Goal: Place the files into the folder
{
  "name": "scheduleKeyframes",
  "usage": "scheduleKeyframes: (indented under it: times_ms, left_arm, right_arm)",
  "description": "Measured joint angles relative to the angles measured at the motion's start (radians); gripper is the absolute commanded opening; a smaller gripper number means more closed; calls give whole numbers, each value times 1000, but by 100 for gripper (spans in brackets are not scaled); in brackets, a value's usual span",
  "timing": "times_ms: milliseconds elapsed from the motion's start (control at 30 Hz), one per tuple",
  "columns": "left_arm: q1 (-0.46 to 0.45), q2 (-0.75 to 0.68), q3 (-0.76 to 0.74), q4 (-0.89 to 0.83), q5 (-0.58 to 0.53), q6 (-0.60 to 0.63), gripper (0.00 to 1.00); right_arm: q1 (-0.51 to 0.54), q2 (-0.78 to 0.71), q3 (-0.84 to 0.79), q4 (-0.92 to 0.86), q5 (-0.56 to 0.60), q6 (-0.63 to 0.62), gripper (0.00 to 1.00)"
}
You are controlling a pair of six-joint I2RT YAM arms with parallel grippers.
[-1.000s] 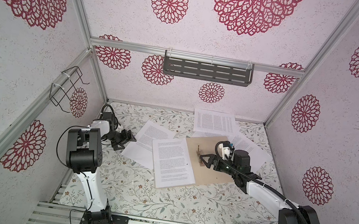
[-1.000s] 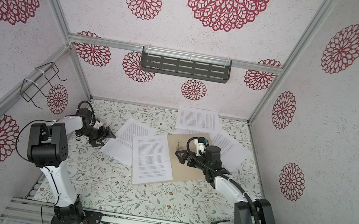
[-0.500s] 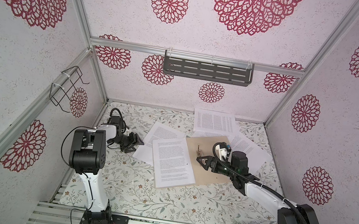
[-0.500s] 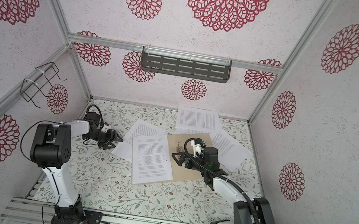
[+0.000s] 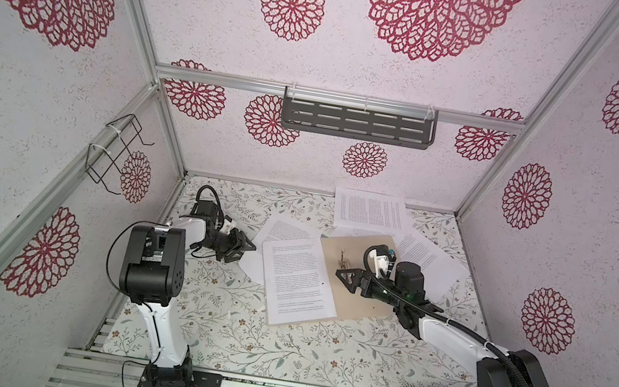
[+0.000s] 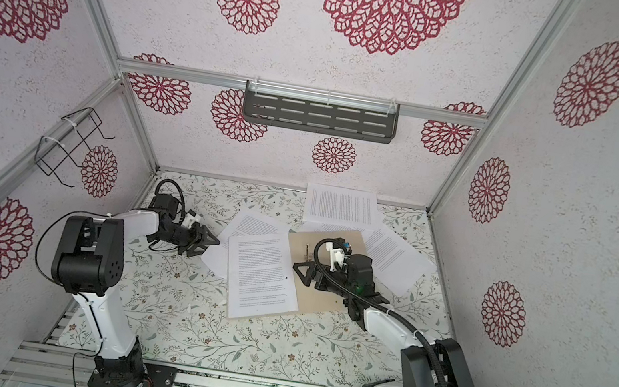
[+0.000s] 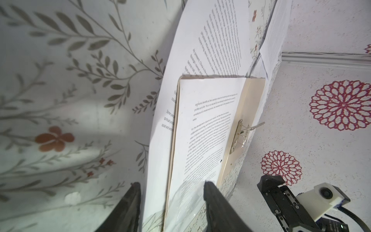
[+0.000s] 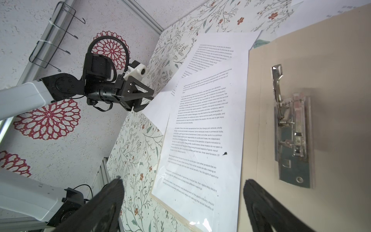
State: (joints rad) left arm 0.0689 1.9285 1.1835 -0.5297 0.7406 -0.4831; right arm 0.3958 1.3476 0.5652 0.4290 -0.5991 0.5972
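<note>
In both top views the tan folder (image 5: pixel 349 306) (image 6: pixel 320 303) lies open and flat near the middle of the bench, with one metal clip (image 5: pixel 344 257) on its inner face. There are five white sheets of dense black print. A back sheet (image 5: pixel 370 210) touches the bench's back edge, and a right sheet (image 5: pixel 427 263) pokes out past the folder's right edge. A top sheet (image 5: pixel 298 281) covers the folder's left leaf, and one left sheet lies just beside it. The left tool (image 5: pixel 245 254) (image 6: pixel 208 248) is at the left sheet's left edge. The right tool (image 5: pixel 344 279) (image 6: pixel 301 273) is over the folder near the clip. Open floral bench runs from the folder's front edge to the bench's front edge.

In the left wrist view the left tool (image 7: pixel 171 183) has its fingers (image 7: pixel 212 200) apart, with the sheets' edges between them and nothing pinched. The folder (image 7: pixel 255 94) and clip (image 7: pixel 240 136) lie beyond.

In the right wrist view the right tool (image 8: pixel 183 179) is spread wide and holds nothing, above the top sheet (image 8: pixel 202 130) and the folder (image 8: pixel 331 50). The left tool (image 8: pixel 145 100) straddles a sheet corner.
</note>
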Motion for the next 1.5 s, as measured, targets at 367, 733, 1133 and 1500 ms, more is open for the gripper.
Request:
scheduleKeyframes:
  times_ms: [367, 733, 1133, 1500]
  left_arm:
    - [-46, 0, 18, -34, -134, 2, 18]
    - [10, -133, -56, -36, -167, -87, 0]
    - [105, -735, -54, -253, -335, -26, 0]
    - [100, -828, 102, -322, -282, -15, 0]
  right_arm:
    - [7, 47, 27, -5, 3, 5, 99]
    - [-1, 28, 150, -255, 193, -111, 99]
    - [14, 205, 360, -486, 391, -273, 90]
    - [74, 438, 475, -496, 430, -300, 87]
